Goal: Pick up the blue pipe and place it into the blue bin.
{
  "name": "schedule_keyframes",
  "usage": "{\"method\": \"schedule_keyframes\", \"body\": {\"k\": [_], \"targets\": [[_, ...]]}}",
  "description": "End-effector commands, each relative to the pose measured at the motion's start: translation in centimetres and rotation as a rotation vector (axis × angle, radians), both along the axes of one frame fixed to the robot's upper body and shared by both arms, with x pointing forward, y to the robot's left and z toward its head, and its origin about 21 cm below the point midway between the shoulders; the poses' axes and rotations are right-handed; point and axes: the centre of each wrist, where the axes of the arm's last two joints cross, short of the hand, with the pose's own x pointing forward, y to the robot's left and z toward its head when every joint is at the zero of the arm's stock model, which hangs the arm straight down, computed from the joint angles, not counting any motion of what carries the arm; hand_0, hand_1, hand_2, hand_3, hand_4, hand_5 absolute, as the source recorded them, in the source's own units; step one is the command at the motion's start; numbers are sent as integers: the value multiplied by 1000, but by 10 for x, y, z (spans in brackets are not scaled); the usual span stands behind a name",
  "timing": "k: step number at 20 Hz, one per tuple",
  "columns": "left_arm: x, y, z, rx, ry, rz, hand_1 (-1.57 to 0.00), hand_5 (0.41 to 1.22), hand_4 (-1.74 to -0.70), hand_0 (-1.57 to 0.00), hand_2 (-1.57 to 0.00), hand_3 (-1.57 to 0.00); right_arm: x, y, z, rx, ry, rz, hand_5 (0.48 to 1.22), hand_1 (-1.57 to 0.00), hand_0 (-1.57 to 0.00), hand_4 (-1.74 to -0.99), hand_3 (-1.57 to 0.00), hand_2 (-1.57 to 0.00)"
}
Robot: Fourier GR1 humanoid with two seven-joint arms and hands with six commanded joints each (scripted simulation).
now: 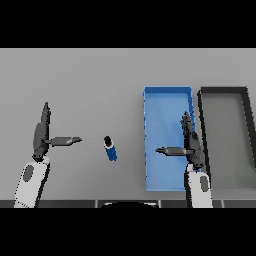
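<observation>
A short blue pipe (111, 148) with a dark end lies on the grey table, left of the blue bin (150, 131). My left hand (41, 136) hovers at the far left, fingers straight and thumb pointing toward the pipe, well apart from it. Over the bin's right edge, my right hand (192, 145) is open too, its thumb reaching left above the bin floor. Neither hand holds anything.
A dark-rimmed grey bin (249, 120) stands right of the blue bin, nearly touching it. Grey table (75, 80) stretches behind and to the left of the pipe.
</observation>
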Motion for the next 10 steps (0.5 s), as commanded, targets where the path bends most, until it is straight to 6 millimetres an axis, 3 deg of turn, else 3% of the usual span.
{"method": "schedule_keyframes", "body": {"k": [1,6,8,10], "targets": [[0,0,0,0,-5,0,1,594,-967,1,1,1,0,0,0,0,-1,-1,594,1,1,-1210,1,1],[-1,3,2,6,-6,1,1,594,-967,1,1,1,-2,2,0,-2,-1,0,594,1,1,-1210,1,1],[-7,25,7,128,3,-245,1,595,-969,1,1,1,-9,-9,9,-236,-97,106,592,1,1,-1206,1,1],[-7,37,9,163,18,-345,1,596,-971,1,1,1,-15,-12,14,-320,-113,146,588,1,1,-1195,1,1]]}}
